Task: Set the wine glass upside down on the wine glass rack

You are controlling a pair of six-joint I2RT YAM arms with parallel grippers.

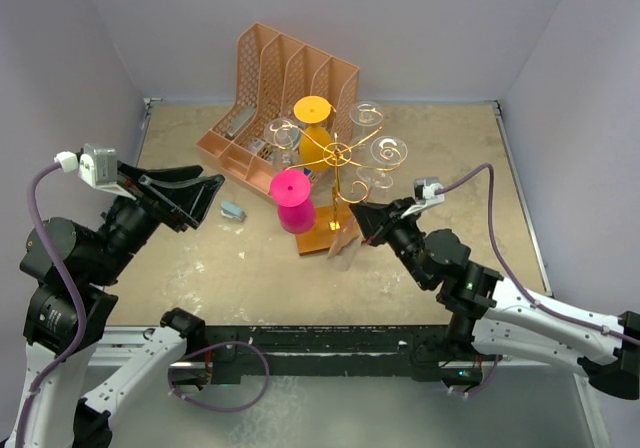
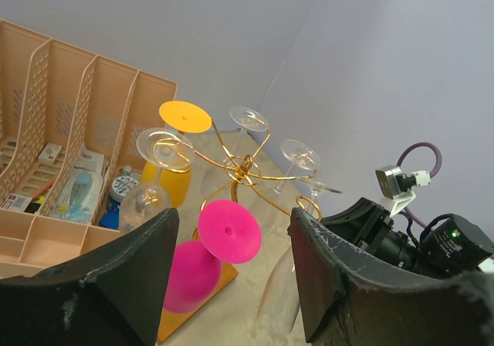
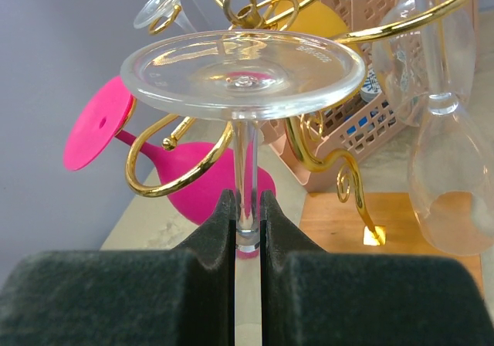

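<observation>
My right gripper [image 3: 247, 207] is shut on the stem of a clear wine glass [image 3: 243, 72], held upside down with its round foot on top. The stem stands between two curled gold arms of the wine glass rack [image 3: 177, 176], with the foot above them. In the top view the right gripper [image 1: 362, 218] is at the front right of the rack [image 1: 338, 154], and the glass bowl [image 1: 345, 248] hangs beside the wooden base [image 1: 322, 236]. My left gripper [image 1: 205, 196] is open and empty, to the left of the rack. It also shows in the left wrist view [image 2: 231, 230].
A pink glass [image 1: 292, 200], a yellow glass [image 1: 314, 118] and several clear glasses [image 1: 388, 152] hang on the rack. A peach slotted file organizer [image 1: 270, 78] stands behind it at the back left. A small grey-blue object [image 1: 233, 210] lies on the table near the left gripper.
</observation>
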